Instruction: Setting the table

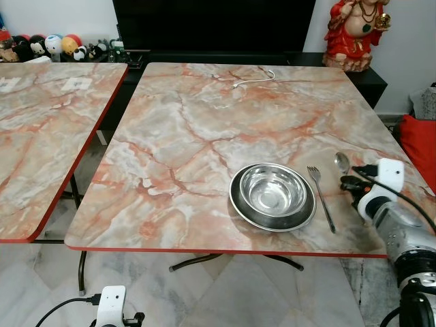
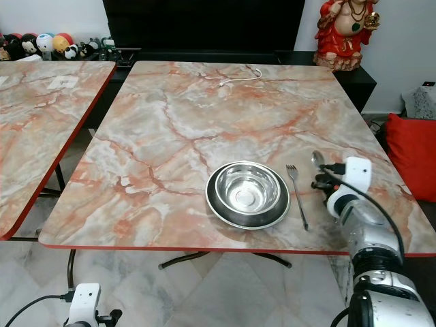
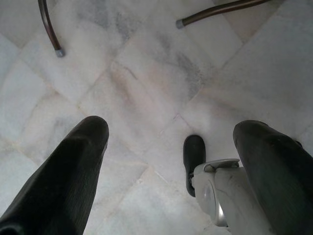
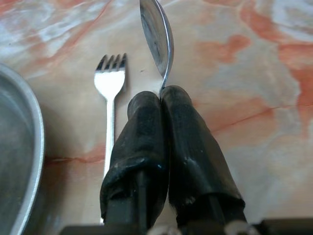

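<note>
Right gripper (image 4: 161, 95) at lower right of the head views, black fingers pressed together, clamped on the handle of a shiny steel spoon (image 4: 156, 36). Spoon bowl points away toward the far table edge, long axis roughly parallel to the silver steel fork (image 1: 321, 196) just beside it; most of the spoon's handle is hidden inside the fingers. Fork lies flat on the pink-orange marble-pattern table (image 1: 197, 129), tines pointing to the far side, just right of a round steel bowl (image 1: 273, 190) nested in a steel plate (image 1: 240, 210) at lower centre. Whether the spoon bowl touches the table can't be told. Left gripper (image 3: 171, 132) high over white marble floor (image 3: 146, 78), fingers spread apart, holding nothing. White cable (image 1: 253, 79) lies at the table's far edge.
</note>
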### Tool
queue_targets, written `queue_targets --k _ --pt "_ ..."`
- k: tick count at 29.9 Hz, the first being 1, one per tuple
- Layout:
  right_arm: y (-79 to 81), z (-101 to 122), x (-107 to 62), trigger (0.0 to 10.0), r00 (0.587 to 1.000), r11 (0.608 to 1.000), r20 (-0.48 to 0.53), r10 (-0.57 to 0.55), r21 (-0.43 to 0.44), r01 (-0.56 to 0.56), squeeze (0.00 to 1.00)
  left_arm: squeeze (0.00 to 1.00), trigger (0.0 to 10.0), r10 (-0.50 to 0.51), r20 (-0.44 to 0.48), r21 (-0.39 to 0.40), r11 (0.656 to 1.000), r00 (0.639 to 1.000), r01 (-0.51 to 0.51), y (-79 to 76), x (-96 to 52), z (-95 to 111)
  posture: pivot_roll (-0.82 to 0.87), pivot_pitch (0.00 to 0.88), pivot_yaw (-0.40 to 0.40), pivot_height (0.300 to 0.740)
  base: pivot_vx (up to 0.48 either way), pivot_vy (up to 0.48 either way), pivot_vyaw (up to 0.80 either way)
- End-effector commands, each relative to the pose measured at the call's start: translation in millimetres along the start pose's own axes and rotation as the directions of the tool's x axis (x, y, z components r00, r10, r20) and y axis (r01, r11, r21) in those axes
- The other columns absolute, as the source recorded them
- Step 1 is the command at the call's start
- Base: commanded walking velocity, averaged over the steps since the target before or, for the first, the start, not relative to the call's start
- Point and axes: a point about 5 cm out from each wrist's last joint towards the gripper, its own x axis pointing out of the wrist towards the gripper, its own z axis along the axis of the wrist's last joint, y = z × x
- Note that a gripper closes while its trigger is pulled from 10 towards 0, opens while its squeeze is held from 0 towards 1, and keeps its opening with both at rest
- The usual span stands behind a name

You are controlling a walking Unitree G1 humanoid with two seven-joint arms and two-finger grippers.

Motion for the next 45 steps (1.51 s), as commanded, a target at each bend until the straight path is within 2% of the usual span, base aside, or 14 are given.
queue_targets --k 1,19,20,21,22,38,39,40,42,43,44,45 --pt "-1.5 -2.2 0.0 10.0 1.0 1.0 -0.008 -0.012 -0.017 0.012 0.0 0.0 10.0 0.014 -0.031 -0.011 1.0 0.999 -0.014 6.2 -2.3 -9.1 0.05 0.06 -0.029 0.74 0.0 0.0 0.0" --pt "3.5 -17.2 3.9 10.0 0.999 1.0 -0.045 -0.025 0.003 0.025 0.0 0.0 10.0 0.019 -0.037 -0.009 1.0 0.999 -0.019 9.3 -3.7 -12.9 0.06 0.061 -0.027 0.74 0.0 0.0 0.0" --pt "3.4 -17.1 3.9 10.0 0.999 1.0 -0.044 -0.026 0.004 0.026 0.16 0.0 10.0 0.019 -0.037 -0.009 1.0 0.999 -0.02 9.6 -3.8 -13.0 0.06 0.061 -0.026 0.74 0.0 0.0 0.0" --pt "3.4 -17.1 3.9 10.0 0.999 1.0 -0.044 -0.026 0.004 0.026 0.16 0.0 10.0 0.019 -0.037 -0.009 1.0 0.999 -0.02 9.6 -3.8 -13.0 0.06 0.061 -0.026 0.74 0.0 0.0 0.0" --pt "3.1 -16.8 4.1 10.0 0.999 1.0 -0.042 -0.027 0.004 0.027 0.35 0.0 10.0 0.02 -0.037 -0.009 1.0 0.999 -0.02 9.9 -3.8 -13.0 0.06 0.062 -0.027 0.74 0.0 0.0 0.0" --pt "3.2 -15.1 5.1 10.0 0.999 0.999 -0.035 -0.033 -0.001 0.033 0.34 0.0 10.0 0.018 -0.027 -0.007 1.0 0.999 -0.018 4.0 -0.9 -4.8 0.07 0.063 -0.026 0.74 0.0 0.0 0.0" --pt "2.7 -14.8 5.0 10.0 0.999 0.999 -0.034 -0.036 -0.002 0.036 0.52 0.0 10.0 0.017 -0.027 -0.006 1.0 0.999 -0.017 3.5 -0.8 -4.7 0.07 0.062 -0.026 0.74 0.0 0.0 0.0" --pt "2.7 -14.8 5.0 10.0 0.999 0.999 -0.034 -0.036 -0.002 0.036 0.52 0.0 10.0 0.017 -0.027 -0.006 1.0 0.999 -0.017 3.5 -0.8 -4.7 0.07 0.062 -0.026 0.74 0.0 0.0 0.0" --pt "2.2 -14.5 5.0 10.0 0.999 0.999 -0.033 -0.038 -0.002 0.038 0.62 0.0 10.0 0.017 -0.027 -0.006 1.0 1.0 -0.017 3.4 -0.8 -4.4 0.07 0.062 -0.026 0.74 0.0 0.0 0.0" --pt "2.2 -14.5 5.0 10.0 0.999 0.999 -0.033 -0.038 -0.002 0.038 0.62 0.0 10.0 0.017 -0.027 -0.006 1.0 1.0 -0.017 3.4 -0.8 -4.4 0.07 0.062 -0.026 0.74 0.0 0.0 0.0" --pt "1.9 -14.3 4.9 10.0 0.999 0.999 -0.033 -0.039 -0.001 0.039 0.72 0.0 10.0 0.017 -0.027 -0.006 1.0 0.999 -0.017 3.4 -0.7 -4.4 0.07 0.062 -0.026 0.74 0.0 0.0 0.0" --pt "1.7 -14.3 4.9 10.0 0.999 0.999 -0.033 -0.041 -0.002 0.041 0.71 0.0 10.0 0.017 -0.026 -0.006 1.0 1.0 -0.017 3.4 -0.7 -4.2 0.07 0.063 -0.026 0.74 0.0 0.0 0.0"
